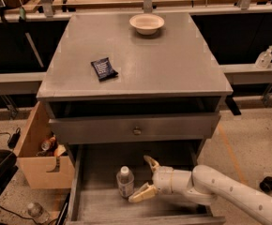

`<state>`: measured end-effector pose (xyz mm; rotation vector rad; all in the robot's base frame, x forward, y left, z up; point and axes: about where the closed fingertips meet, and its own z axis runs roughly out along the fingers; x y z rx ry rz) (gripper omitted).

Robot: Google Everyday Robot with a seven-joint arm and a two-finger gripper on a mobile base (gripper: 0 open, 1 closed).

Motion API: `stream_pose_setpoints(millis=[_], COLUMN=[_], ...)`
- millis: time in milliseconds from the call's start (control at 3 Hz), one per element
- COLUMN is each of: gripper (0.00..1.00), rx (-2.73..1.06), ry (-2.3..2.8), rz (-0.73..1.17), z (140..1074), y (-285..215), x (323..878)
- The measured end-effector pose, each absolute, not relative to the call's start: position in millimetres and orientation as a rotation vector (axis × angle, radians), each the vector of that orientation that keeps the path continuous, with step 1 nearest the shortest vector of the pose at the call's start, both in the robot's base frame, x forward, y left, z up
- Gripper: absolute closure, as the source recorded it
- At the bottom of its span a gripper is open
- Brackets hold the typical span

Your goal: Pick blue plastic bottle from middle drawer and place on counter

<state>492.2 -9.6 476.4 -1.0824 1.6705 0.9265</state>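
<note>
Arm: the white arm [230, 191] is reaching in from the lower right, and its far end is running off the frame edge.
Gripper: the gripper [144, 179] is sitting low inside the middle drawer, just right of the bottle, its two tan fingers [151, 163] splayed wide and grasping nothing. Whether the lower fingertip is touching the bottle's base is hard to tell.
Blue plastic bottle: the blue plastic bottle [125, 182] is standing upright on the drawer floor, white cap up, near the middle.
Middle drawer: the middle drawer [75, 182] is standing pulled out; its front edge is being cut off by the bottom of the frame, and the arm is covering its right side.
Upper drawer front: the upper drawer front [136, 130] with a small knob is overhanging and shadowing the drawer's back.
Cardboard box: a cardboard box [37, 153] is sitting left of the cabinet, its contents unclear.
Counter: the counter [173, 64] is carrying a dark packet [103, 69] and, farther back, a pale bowl [147, 23].
Pump bottle: a small pump bottle [264, 57] is standing on the right ledge.
</note>
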Motion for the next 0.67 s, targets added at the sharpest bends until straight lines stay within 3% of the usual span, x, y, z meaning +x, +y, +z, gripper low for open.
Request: stream_pose_setpoints(millis=[333,667], gripper=[0.0,0.17], rx=[-1.096,-1.09], ry=[1.619,1.542], rz=[0.965,1.0], z=[462,457], y=[15,33], x=[502,505])
